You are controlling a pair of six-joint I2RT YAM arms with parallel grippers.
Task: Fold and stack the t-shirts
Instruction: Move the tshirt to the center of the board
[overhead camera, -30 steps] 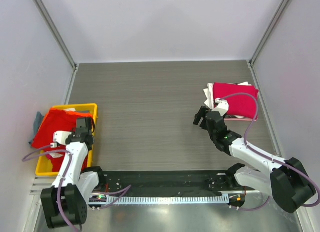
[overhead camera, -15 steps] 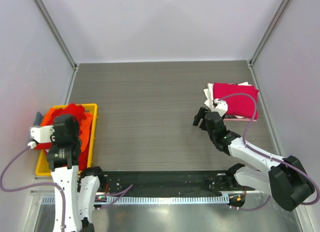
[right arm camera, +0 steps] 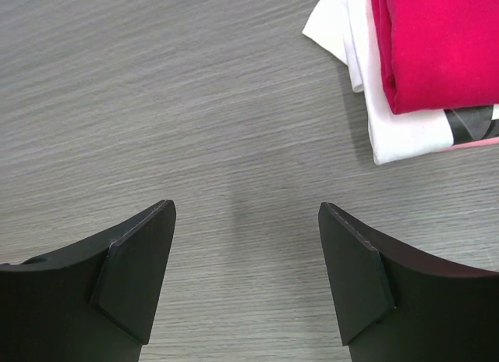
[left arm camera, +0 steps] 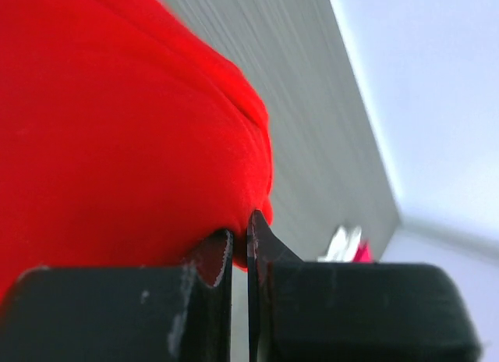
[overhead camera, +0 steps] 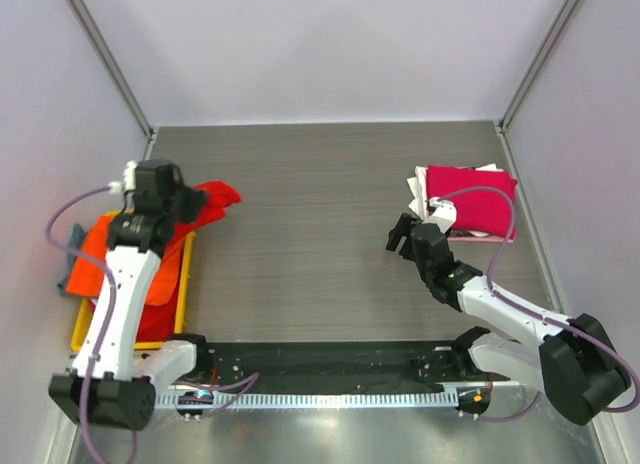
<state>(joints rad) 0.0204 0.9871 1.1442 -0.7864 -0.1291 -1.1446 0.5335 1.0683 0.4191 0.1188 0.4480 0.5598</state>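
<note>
A bright red t-shirt (overhead camera: pixel 212 198) hangs from my left gripper (overhead camera: pixel 190 204), lifted over the far right corner of the yellow crate (overhead camera: pixel 186 276). In the left wrist view the jaws of the left gripper (left arm camera: pixel 240 236) are shut on a fold of that red t-shirt (left arm camera: pixel 117 128). An orange t-shirt (overhead camera: pixel 95 259) and more red cloth (overhead camera: pixel 162 292) remain in the crate. At the right, a folded magenta t-shirt (overhead camera: pixel 470 199) lies on a folded white t-shirt (overhead camera: pixel 414 191). My right gripper (overhead camera: pixel 403 234) stands open just left of this stack, empty (right arm camera: pixel 245 214), with the magenta t-shirt (right arm camera: pixel 437 42) and the white t-shirt (right arm camera: pixel 390 132) beyond its right finger.
A grey-blue cloth (overhead camera: pixel 72 246) pokes out at the crate's left side. Pale walls enclose the grey wood-grain table (overhead camera: pixel 310 204) on three sides. A black rail (overhead camera: pixel 330 364) runs along the near edge between the arm bases.
My left gripper has shut on the red t-shirt inside the crate, then risen and swung away and right, pulling it over the crate's far corner. The right arm has stayed still.
</note>
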